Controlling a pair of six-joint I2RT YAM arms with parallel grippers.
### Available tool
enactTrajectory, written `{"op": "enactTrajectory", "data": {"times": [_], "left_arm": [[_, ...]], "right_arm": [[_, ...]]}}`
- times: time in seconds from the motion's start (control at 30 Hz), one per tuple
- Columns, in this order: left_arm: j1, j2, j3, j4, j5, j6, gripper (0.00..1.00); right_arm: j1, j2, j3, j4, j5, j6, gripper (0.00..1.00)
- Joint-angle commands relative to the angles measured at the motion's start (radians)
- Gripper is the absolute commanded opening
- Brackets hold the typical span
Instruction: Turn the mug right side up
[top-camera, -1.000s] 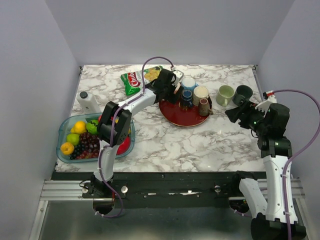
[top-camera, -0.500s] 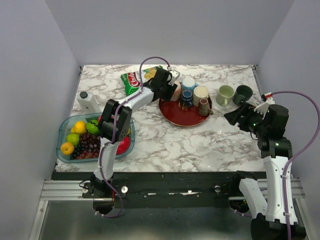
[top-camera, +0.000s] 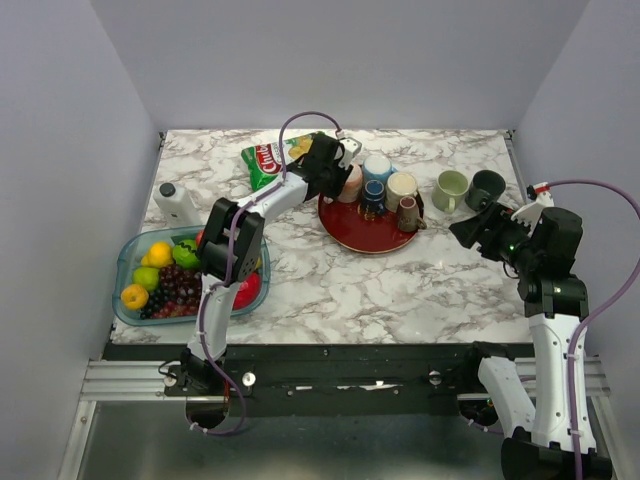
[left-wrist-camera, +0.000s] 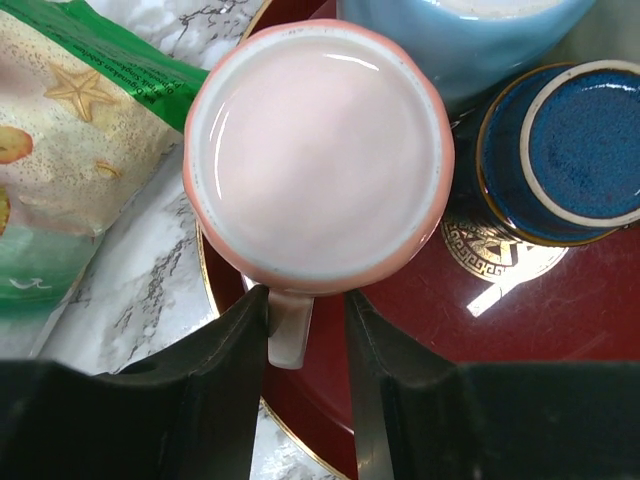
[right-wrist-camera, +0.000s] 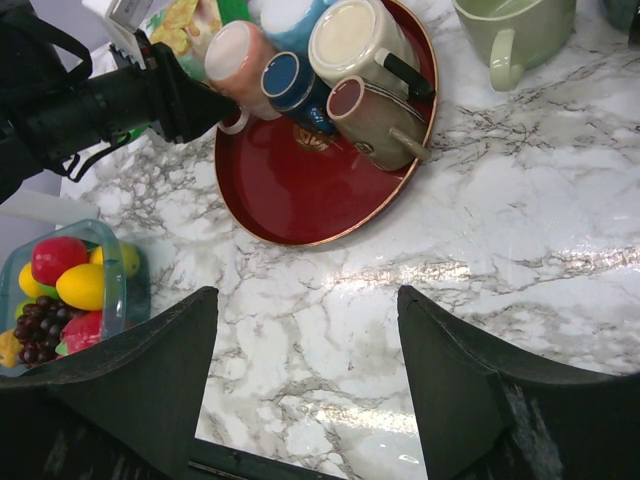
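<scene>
We find the pink mug (left-wrist-camera: 318, 150), apparently base-up, at the red tray's (left-wrist-camera: 560, 350) left edge. Its handle points to the front left, between the left gripper's (left-wrist-camera: 305, 302) half-open jaws (not clamped). The right gripper (right-wrist-camera: 305, 300) gapes empty, well apart.

The pink mug (left-wrist-camera: 318, 160) stood upside down, its pale glossy base up, at the far-left edge of the red tray (top-camera: 352, 233), handle pointing out over that edge.

Lab test cell: plain grey walls (top-camera: 60, 150) round marble tabletop (top-camera: 400, 290), alu rail (top-camera: 130, 378).
</scene>
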Motion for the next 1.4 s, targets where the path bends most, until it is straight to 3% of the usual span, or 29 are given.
{"op": "enactTrajectory", "data": {"times": [0.0,0.17,0.27,0.3,0.33,0.47,0.6,0.7,0.73,0.77,1.0,1.17,1.37], "left_arm": [[-0.001,0.026,0.044,0.022,0.031,-0.014,0.45],[-0.001,0.049,0.063,0.015,0.042,-0.016,0.40],[-0.001,0.049,0.064,0.013,0.036,-0.017,0.22],[-0.001,0.046,0.061,0.013,0.034,-0.020,0.07],[-0.001,0.044,0.060,0.010,0.031,-0.022,0.00],[-0.001,-0.011,0.031,0.001,0.025,-0.028,0.00],[-0.001,-0.120,-0.095,0.035,0.066,-0.097,0.00],[-0.001,-0.221,-0.182,0.067,0.099,-0.183,0.00],[-0.002,-0.252,-0.207,0.088,0.120,-0.230,0.00],[-0.002,-0.307,-0.230,0.101,0.128,-0.252,0.00],[-0.002,-0.557,-0.413,0.228,0.211,-0.474,0.00],[-0.004,-0.768,-0.603,0.632,0.355,-0.775,0.00],[-0.051,-0.873,-0.781,1.103,0.338,-1.195,0.00]], "right_arm": [[-0.003,-0.008,-0.004,-0.017,-0.014,0.000,0.79],[-0.003,-0.005,-0.001,-0.020,-0.005,-0.009,0.79],[-0.003,-0.003,0.001,-0.022,-0.004,-0.009,0.79],[-0.003,-0.002,-0.002,-0.022,-0.004,-0.010,0.79],[-0.003,0.000,-0.004,-0.020,-0.004,-0.009,0.79],[-0.002,-0.003,-0.005,-0.022,-0.008,-0.007,0.79],[-0.003,-0.012,-0.005,-0.022,-0.031,-0.003,0.80],[-0.002,-0.017,-0.010,-0.017,-0.076,-0.006,0.89],[-0.002,-0.020,-0.010,-0.016,-0.086,-0.007,0.98],[-0.002,-0.025,-0.016,-0.010,-0.111,-0.007,1.00],[0.000,-0.062,-0.109,0.192,-0.325,0.098,1.00],[0.062,-0.111,-0.237,0.493,-0.410,0.314,0.95],[0.318,-0.065,-0.269,0.759,-0.275,0.395,0.98]]}}
